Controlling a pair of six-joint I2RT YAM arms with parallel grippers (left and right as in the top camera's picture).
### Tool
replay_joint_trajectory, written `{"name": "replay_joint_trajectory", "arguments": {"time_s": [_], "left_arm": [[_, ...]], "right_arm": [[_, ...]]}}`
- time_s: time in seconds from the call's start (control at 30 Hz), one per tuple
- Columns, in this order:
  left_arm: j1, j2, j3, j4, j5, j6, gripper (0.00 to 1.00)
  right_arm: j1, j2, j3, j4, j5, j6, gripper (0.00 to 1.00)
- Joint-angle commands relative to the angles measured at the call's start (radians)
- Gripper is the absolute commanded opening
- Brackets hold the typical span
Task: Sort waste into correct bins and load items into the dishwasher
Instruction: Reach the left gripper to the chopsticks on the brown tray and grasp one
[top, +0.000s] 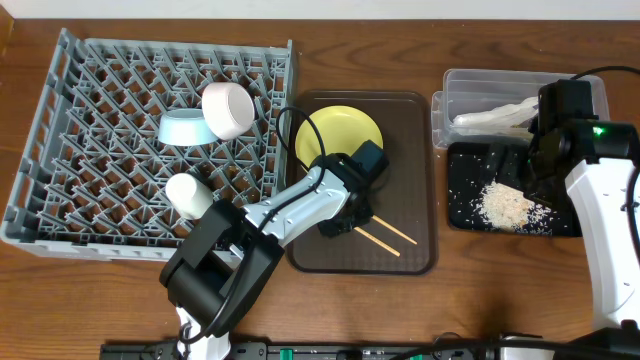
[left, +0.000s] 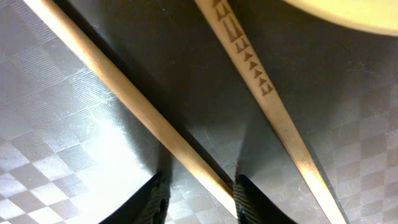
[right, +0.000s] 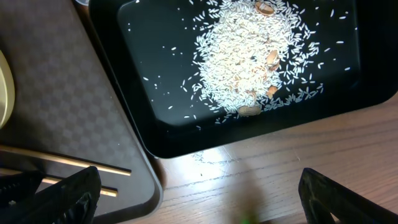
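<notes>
On the brown serving tray (top: 415, 140) lie the yellow plate (top: 340, 135) and two wooden chopsticks (top: 390, 236). My left gripper (top: 340, 222) is down over their middles. In the left wrist view one chopstick (left: 137, 112) runs between my fingers (left: 249, 199), against the right one with a gap on the left; the other chopstick (left: 267, 93) lies outside them. My right gripper (top: 528, 170) hangs wide open and empty over the black tray (top: 460, 215) of rice scraps (top: 505, 205). The clear tub (top: 470, 85) holds crumpled white waste (top: 495, 117).
The grey dish rack (top: 90, 90) at left holds a light-blue bowl (top: 185, 128), a white bowl (top: 228, 108) and a cream cup (top: 188, 195). In the right wrist view the rice (right: 249, 56) sits in the black tray (right: 161, 93), with bare wood (right: 249, 168) below it.
</notes>
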Motion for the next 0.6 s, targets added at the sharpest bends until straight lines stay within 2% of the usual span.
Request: {"name": "replay_joint_trajectory", "arguments": {"time_s": [0.0, 0.17, 0.37, 0.57], "left_arm": [[-0.002, 0.023, -0.002, 0.008, 0.006, -0.003, 0.36], [-0.002, 0.023, -0.002, 0.009, 0.005, -0.003, 0.31], [-0.002, 0.023, -0.002, 0.010, 0.005, -0.003, 0.31], [-0.002, 0.023, -0.002, 0.013, 0.005, -0.003, 0.23]], "right_arm": [[-0.003, -0.018, 0.021, 0.000, 0.003, -0.009, 0.99], [-0.003, -0.018, 0.021, 0.000, 0.003, -0.009, 0.99], [-0.003, -0.018, 0.021, -0.001, 0.003, -0.009, 0.99], [-0.003, -0.018, 0.021, -0.001, 0.003, -0.009, 0.99]]}}
